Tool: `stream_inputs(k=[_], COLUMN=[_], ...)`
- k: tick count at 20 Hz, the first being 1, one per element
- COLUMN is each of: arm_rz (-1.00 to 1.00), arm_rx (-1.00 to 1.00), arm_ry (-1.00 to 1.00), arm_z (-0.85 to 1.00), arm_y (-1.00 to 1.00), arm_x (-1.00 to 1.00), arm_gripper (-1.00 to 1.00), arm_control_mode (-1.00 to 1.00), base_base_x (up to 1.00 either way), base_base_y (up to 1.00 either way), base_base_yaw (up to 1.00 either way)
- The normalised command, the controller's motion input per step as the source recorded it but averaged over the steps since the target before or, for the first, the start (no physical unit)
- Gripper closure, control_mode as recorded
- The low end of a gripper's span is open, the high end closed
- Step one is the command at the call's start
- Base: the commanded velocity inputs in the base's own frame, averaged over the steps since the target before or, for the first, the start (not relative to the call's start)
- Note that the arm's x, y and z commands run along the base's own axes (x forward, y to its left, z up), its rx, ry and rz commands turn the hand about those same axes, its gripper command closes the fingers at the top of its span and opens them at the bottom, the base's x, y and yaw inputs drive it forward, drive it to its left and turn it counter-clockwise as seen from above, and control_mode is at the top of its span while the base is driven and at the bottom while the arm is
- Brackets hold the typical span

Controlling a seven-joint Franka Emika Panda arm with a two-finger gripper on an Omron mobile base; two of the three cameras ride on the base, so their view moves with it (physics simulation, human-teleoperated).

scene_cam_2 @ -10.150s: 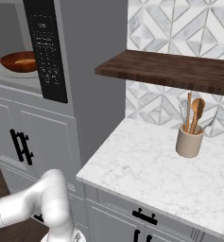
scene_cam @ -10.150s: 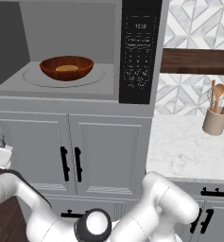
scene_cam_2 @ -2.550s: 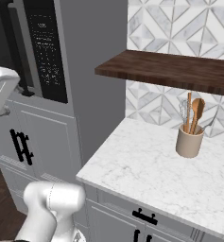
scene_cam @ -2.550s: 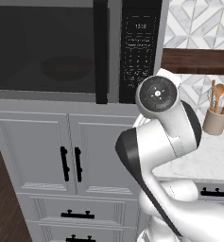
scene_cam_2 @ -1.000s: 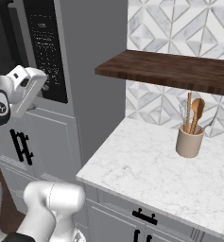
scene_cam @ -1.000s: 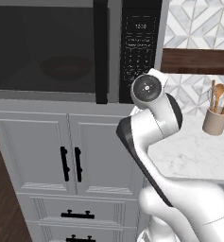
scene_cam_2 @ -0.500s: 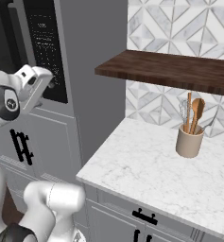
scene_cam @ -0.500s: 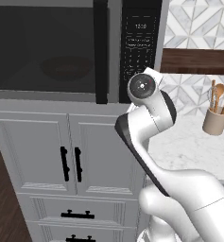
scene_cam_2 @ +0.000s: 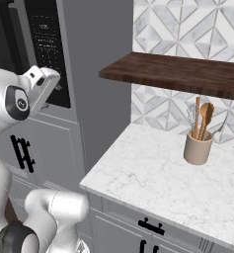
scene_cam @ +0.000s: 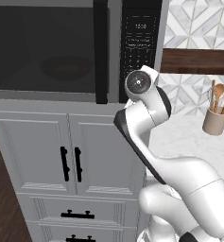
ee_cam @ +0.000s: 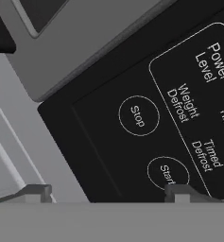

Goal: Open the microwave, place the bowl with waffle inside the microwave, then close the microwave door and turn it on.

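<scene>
Right now your claw [ee_cam: 106,191] sits hard up against the black control panel [scene_cam: 141,45] of the microwave [scene_cam: 80,47], at its lower end. In the hand view the two finger tips [ee_cam: 30,191] rise well apart, with bare panel between them and nothing gripped, so you can take the claw as released. One tip lies off the panel, over the grey front below it; the other tip overlaps the rim of the round Start button [ee_cam: 168,172]. The Stop button [ee_cam: 138,115] is just beyond the claw, further along the panel, and the Weight Defrost, Timed Defrost and Power Level labels run off to the side of the tip at the Start button.

From the left base view you see the arm's wrist pressed in front of the panel's bottom buttons. The microwave door [scene_cam: 47,47] is shut, off to the claw's left, with its long black handle [scene_cam: 100,49] standing just beside the panel. Behind the dark window you can make out the bowl [scene_cam: 66,68] dimly on the turntable; whether the waffle is in it you cannot tell through the tint.

From the right base view the hand [scene_cam_2: 39,91] tilts in against the panel's lower part. Well to the claw's right, on the marble counter [scene_cam_2: 153,173], stands the utensil cup [scene_cam_2: 197,146] with wooden spoons, under a dark wooden shelf [scene_cam_2: 177,71].
</scene>
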Motion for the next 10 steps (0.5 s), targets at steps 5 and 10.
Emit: stream_inputs(k=[5,10], arm_rz=[0.04,0.06], arm_rx=[0.0,0.0], arm_ry=[0.0,0.0], arm_z=[-0.23,-0.32], arm_y=[0.01,0.07], arm_x=[0.39,0.39], arm_gripper=[-1.0,-1.0], arm_control_mode=[-1.0,-1.0], base_base_x=[0.0,0.0], base_base_y=[0.0,0.0], base_base_yaw=[0.0,0.0])
